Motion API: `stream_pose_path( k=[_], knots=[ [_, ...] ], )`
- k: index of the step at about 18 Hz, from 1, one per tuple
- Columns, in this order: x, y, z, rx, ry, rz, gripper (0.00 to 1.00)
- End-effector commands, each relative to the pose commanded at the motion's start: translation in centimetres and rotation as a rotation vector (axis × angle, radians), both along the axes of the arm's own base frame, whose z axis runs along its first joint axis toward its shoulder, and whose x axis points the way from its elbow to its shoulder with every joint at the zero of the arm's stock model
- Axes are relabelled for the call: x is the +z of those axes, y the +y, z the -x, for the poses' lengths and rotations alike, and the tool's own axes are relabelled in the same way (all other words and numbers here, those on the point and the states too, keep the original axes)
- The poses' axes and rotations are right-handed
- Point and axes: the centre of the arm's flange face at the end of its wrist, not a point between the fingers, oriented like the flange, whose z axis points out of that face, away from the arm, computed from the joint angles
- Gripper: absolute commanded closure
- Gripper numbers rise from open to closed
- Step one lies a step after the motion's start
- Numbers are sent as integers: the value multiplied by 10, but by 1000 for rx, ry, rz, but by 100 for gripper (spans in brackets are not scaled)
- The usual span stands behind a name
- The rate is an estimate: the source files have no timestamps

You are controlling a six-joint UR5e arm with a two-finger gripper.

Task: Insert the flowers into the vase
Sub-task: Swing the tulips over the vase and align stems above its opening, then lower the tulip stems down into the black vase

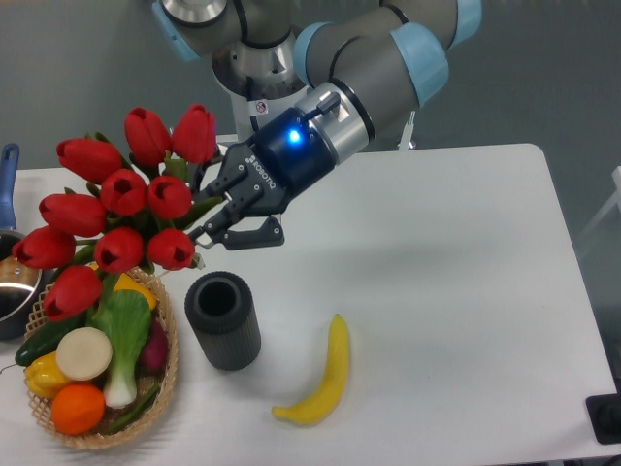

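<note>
Jaws clamp the stems of the flowers (121,209), gripper (215,228) tilted, blooms hanging out over the basket (163,374) of vegetables. Nearest the onlooker lies a banana (320,379) on the tabletop (456,291). Just behind it the vase (223,320) stands upright, mouth unfilled. Recommended: swing the bunch upright, centre the stem ends over the rim, then lower straight.

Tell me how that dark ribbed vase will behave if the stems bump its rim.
The vase stands upright and looks taller than it is wide, so it could tip. Its ribbed wall suggests fair grip, yet on the smooth table it may slide. The flowers in the gripper look bulkier, so it might turn top-heavy.
</note>
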Motion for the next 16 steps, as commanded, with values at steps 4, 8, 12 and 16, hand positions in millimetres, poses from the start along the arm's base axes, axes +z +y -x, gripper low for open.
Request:
stream_pose_path(
  k=[4, 8, 12, 16],
  knots=[
    [-1, -5, 8, 10, 24, -15, 75],
    [-22, -15, 13, 16, 75, -40, 75],
    [-35, -20, 9, 13, 87, -45, 75],
    [-45, -20, 4, -1, 122, -64, 75]
  ],
)
